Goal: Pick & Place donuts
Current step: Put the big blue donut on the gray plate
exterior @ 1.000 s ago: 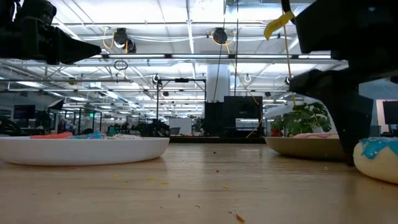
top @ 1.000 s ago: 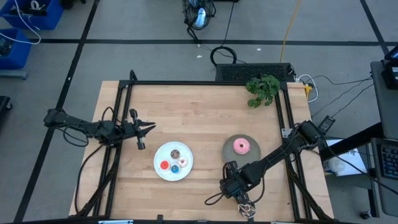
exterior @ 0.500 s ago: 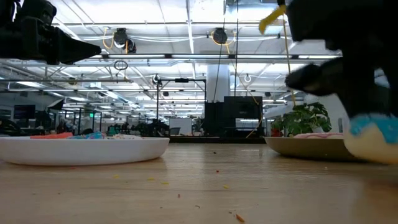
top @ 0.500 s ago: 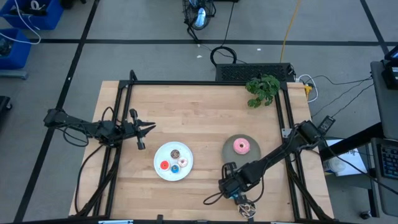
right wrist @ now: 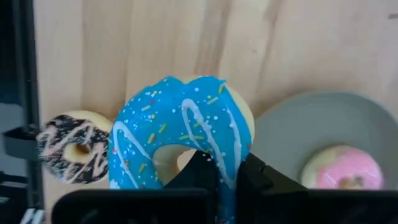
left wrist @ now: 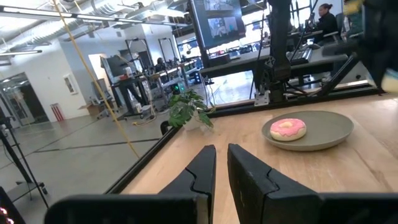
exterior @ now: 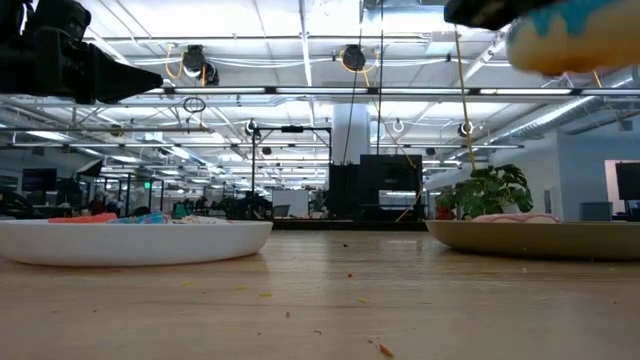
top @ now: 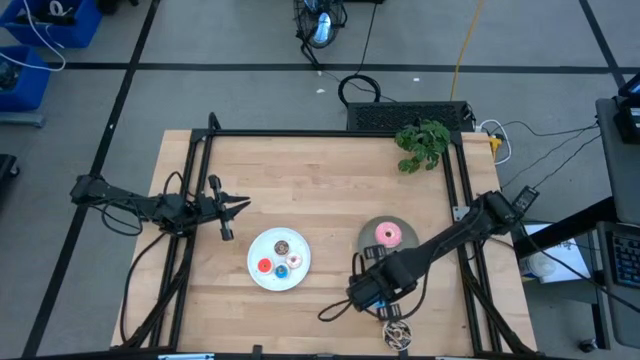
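Note:
My right gripper [top: 368,293] is shut on the blue sprinkled donut [right wrist: 180,124], held high above the table near its near edge; the donut also shows at the top of the low view [exterior: 575,35]. The speckled brown donut [top: 397,336] lies flat on the table below and beside it. The pink donut [top: 388,235] lies on the grey plate [top: 368,243]. Four tiny donuts [top: 280,258] lie on the white plate [top: 252,262]. My left gripper [top: 237,206] waits slightly open and empty above the table's left side. My right gripper pinches the blue donut's ring wall [right wrist: 229,163] with one finger [right wrist: 200,171] in the hole and the other finger [right wrist: 264,180] outside. The fingers point down from above. The donut is lifted clear of the table and hangs tilted.
A green plant sprig [top: 422,142] lies at the table's far right corner. Black frame rails [top: 200,180] run along the table's left, right and far edges. Bare wood lies between the two plates and across the far half.
My right gripper has gone up, and a little toward the table's left and far edge, with the blue sprinkled donut. The donut has been lifted off the table to well above it. The speckled brown donut has stayed where it was.

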### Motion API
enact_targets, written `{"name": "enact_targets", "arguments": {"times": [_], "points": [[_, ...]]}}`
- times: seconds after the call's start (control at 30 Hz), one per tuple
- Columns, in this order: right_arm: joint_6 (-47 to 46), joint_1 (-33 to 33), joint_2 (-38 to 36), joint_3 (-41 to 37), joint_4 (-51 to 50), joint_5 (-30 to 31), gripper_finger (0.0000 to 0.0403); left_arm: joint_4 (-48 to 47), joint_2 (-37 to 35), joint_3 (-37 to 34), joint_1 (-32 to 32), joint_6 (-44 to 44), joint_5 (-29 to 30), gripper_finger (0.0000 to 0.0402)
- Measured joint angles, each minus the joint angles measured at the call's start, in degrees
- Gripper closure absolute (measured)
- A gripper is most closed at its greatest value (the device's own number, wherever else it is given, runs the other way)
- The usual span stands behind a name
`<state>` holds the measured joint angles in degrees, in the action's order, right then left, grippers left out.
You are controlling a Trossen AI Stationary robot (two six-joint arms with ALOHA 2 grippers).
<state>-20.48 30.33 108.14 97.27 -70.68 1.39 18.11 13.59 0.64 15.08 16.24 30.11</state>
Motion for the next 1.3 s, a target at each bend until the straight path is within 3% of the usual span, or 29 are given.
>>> {"name": "enact_targets", "arguments": {"times": [0.2, 0.43, 0.63, 0.97, 1.3], "points": [[-4.4, -0.4, -6.4, 2.0, -2.0, 0.6, 0.0391, -0.1, 0.0, 0.0, 0.0, -0.5, 0.0, 0.0353], [-14.4, -0.1, -12.0, 2.0, -7.2, 6.4, 0.0392, -0.4, 0.0, 0.0, 0.0, -0.3, 0.0, 0.0353], [-16.4, 0.1, -11.9, 2.0, -10.2, 6.0, 0.0393, -0.4, 0.0, 0.0, 0.0, -1.4, 0.0, 0.0353], [-16.4, 0.5, -11.8, 2.0, -5.8, 5.8, 0.0393, -0.4, 0.0, 0.0, 0.0, -1.5, 0.0, 0.0353], [-16.4, -3.4, -11.8, 2.0, -5.9, 1.3, 0.0390, -0.4, 0.0, 0.0, 0.0, -1.5, 0.0, 0.0353]]}}
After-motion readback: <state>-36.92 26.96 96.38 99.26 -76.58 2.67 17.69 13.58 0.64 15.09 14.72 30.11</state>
